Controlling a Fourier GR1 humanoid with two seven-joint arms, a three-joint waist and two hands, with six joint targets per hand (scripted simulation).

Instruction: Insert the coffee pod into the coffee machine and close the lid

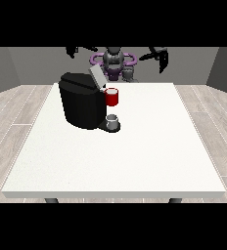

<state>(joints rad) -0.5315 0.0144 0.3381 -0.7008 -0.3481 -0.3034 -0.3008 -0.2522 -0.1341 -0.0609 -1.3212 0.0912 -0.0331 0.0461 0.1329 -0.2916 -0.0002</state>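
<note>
The black coffee machine [82,105] stands on the left half of the white table [149,146]. Its grey lid [96,76] is tilted up and open. A red thing at the machine [112,97] sits at its front opening. On the machine's base below it rests a small grey thing [113,120]. The grey shape just beyond the table's far edge is part of the robot's own body; I cannot tell whether the small grey thing is the pod. The hand at the view's left [73,51] and the hand at the view's right [160,57] are both raised above the far edge, fingers relaxed, holding nothing.
The robot's torso [114,61] stands behind the table's far edge. The table's near edge [115,194] runs along the bottom. White tabletop stretches to the right of the machine and in front of it.
</note>
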